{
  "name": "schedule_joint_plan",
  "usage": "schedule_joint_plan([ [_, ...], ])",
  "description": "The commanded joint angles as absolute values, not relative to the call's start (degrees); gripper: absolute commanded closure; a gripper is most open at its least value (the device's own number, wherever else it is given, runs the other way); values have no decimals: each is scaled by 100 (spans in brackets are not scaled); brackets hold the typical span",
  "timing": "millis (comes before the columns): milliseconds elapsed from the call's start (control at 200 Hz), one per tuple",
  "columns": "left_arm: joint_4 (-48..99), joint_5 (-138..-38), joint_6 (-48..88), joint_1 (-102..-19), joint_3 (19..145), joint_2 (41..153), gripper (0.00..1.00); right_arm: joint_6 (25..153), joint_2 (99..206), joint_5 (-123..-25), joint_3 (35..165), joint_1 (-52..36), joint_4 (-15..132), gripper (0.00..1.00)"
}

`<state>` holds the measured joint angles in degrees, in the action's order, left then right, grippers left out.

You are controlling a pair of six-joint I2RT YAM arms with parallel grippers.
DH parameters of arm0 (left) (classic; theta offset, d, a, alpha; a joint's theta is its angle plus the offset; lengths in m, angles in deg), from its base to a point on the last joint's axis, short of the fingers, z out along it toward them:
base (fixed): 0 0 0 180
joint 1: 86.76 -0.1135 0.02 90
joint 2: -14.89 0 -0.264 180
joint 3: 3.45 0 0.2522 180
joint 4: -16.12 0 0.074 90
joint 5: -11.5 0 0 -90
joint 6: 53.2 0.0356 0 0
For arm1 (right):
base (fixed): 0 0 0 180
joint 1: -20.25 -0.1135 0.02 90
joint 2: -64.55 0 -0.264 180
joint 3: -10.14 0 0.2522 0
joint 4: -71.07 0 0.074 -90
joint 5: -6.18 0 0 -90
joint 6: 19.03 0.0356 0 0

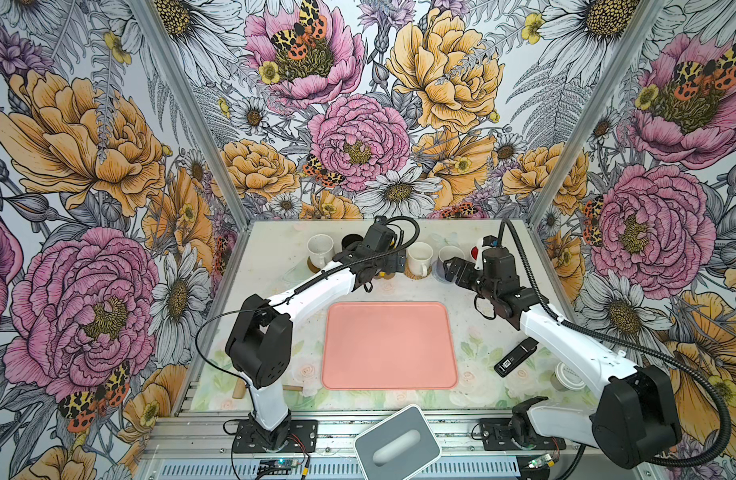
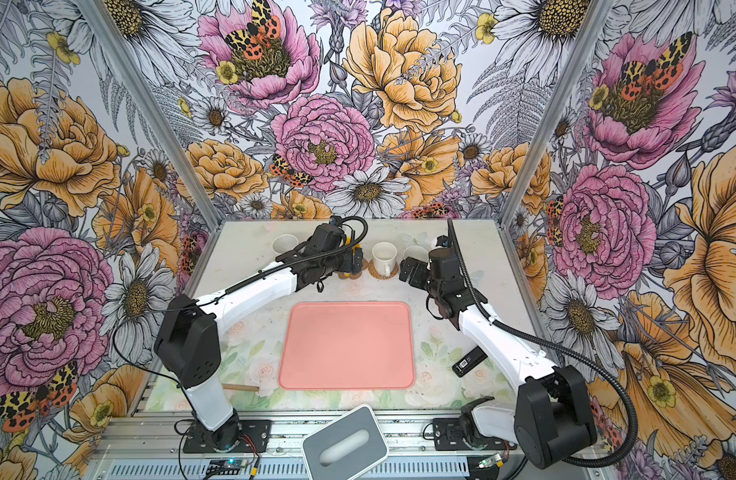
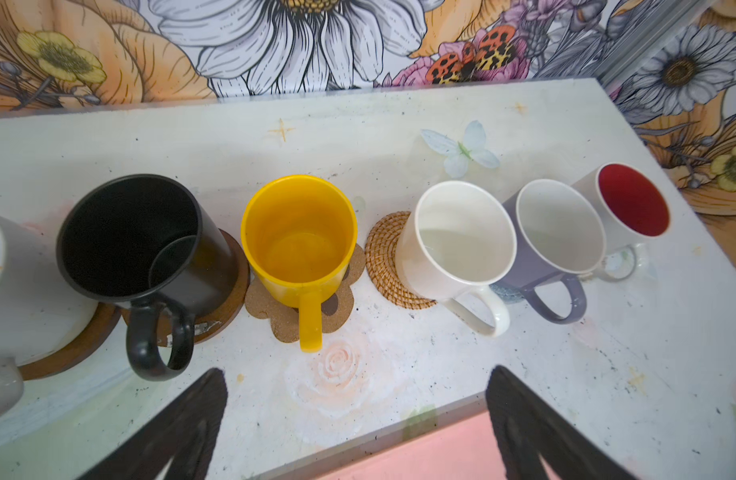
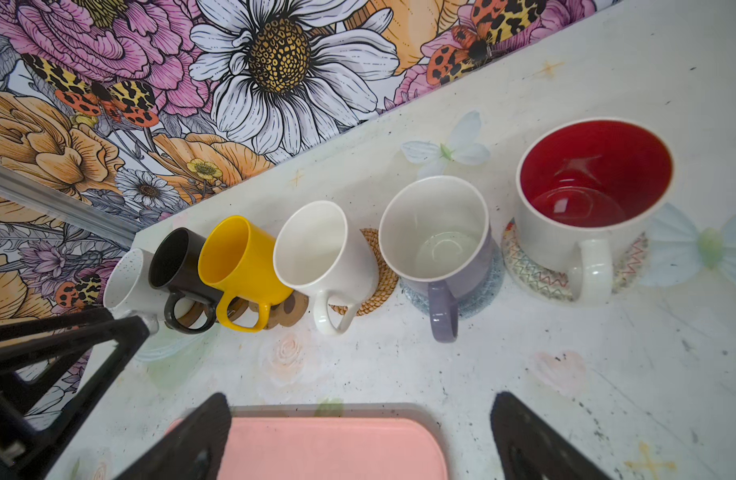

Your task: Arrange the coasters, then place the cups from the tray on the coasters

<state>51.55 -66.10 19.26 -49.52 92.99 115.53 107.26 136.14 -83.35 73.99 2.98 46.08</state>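
Placement step looks done: tray (image 1: 389,345) sits bare mid counter (image 4: 632,374) in both top views, no cup on it

Six cups stand upright in one row along the far side of the counter, handles toward the tray, each on a coaster:
- white cup (image 4: 127,286) on brown disc (image 3: 75,349)
- black cup (image 3: 129,237) on second brown disc (image 3: 231,286)
- yellow cup (image 3: 300,237) on flower-shaped coaster (image 3: 275,320)
- cream-white cup (image 3: 462,241) on rattan coaster (image 3: 385,257), sitting off-centre, much of the mat showing on the yellow side
- lavender cup (image 4: 437,232) on grey-blue coaster (image 4: 478,305)
- red-lined cup (image 4: 595,178) on lacy coaster (image 4: 536,278)

Left gripper (image 3: 358,374) is spread wide and empty, over the counter between tray and row, facing the yellow cup. Right gripper (image 4: 362,401) is likewise released with nothing between its fingers, near the tray's far edge, facing the lavender cup

Judged next move: both arms back off toward their bases, lifting clear so no finger clips a handle. The cups are packed close, so one knock could shove a neighbour. The cream-white cup may want a nudge to centre it, though it looks stable as it is
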Motion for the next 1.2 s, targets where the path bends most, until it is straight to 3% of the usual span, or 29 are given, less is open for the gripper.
schedule_joint_plan([
  [0,4620,-6463,2096,-4940,8951,11180,1,10474,13311,-8548,7306,335,4709,0],
  [360,3943,-5935,2419,-5126,7576,9818,1,9680,12369,-9074,6893,330,4714,1],
  [731,3433,-5442,2949,-5880,5860,8155,1,8168,11537,-9934,5961,346,4735,1],
  [976,2863,-5615,2981,-6800,4606,7089,1,7420,11579,-10316,5643,438,5094,0],
  [1196,2114,-5689,3105,-7390,3857,6953,1,7375,12086,-10164,5125,682,6417,1],
])
